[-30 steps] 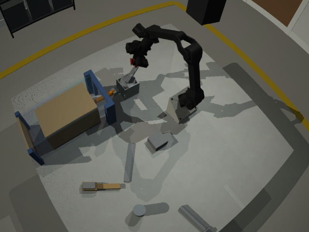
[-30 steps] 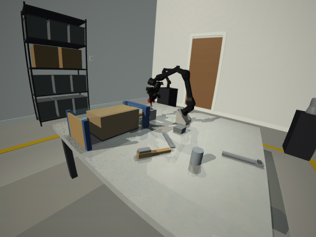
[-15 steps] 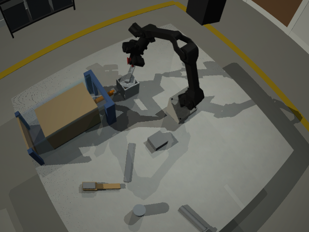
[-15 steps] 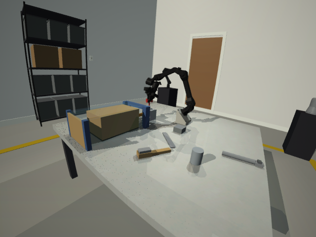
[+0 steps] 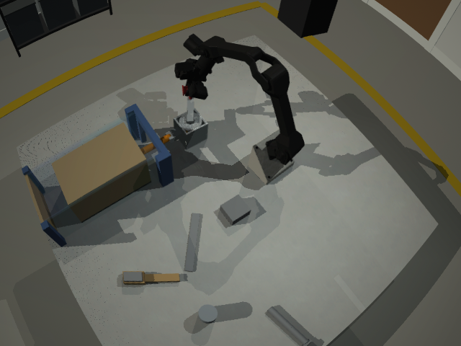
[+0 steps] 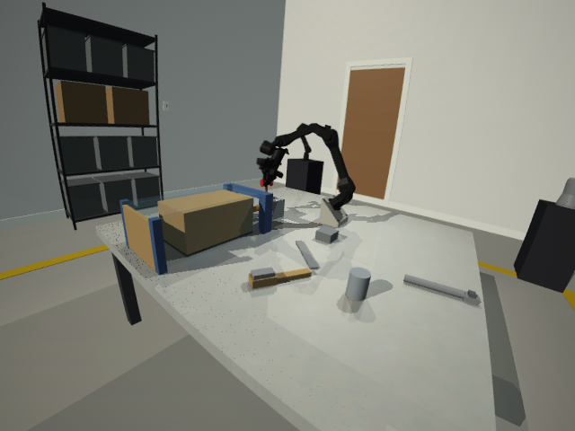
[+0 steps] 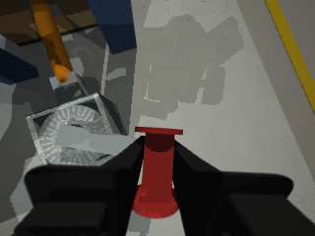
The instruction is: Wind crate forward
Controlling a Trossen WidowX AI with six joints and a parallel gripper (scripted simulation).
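Observation:
My gripper (image 5: 189, 94) (image 6: 266, 182) (image 7: 156, 141) is shut on the red grip of the winch handle (image 5: 184, 90) (image 6: 262, 182) (image 7: 158, 172). The handle's grey crank arm (image 5: 190, 108) (image 7: 105, 143) reaches from the grip to the top centre of the grey winch (image 5: 195, 136) (image 6: 278, 209) (image 7: 74, 118). The key itself is hidden. The tan crate (image 5: 100, 161) (image 6: 217, 223) sits flat inside the clear-panelled cubby. An orange strap (image 5: 151, 147) (image 7: 50, 41) runs from it to the winch. A gap shows between the crate's front and the blue frame (image 5: 163, 169) (image 6: 265, 215).
A grey block (image 5: 234, 209) (image 6: 326, 234), a flat grey bar (image 5: 193, 241) (image 6: 306, 254), a wooden-handled tool (image 5: 160, 277) (image 6: 292, 276), a grey cylinder (image 5: 207, 313) (image 6: 358, 284) and a grey rod-like tool (image 5: 288, 326) (image 6: 436, 285) lie or stand on the bench.

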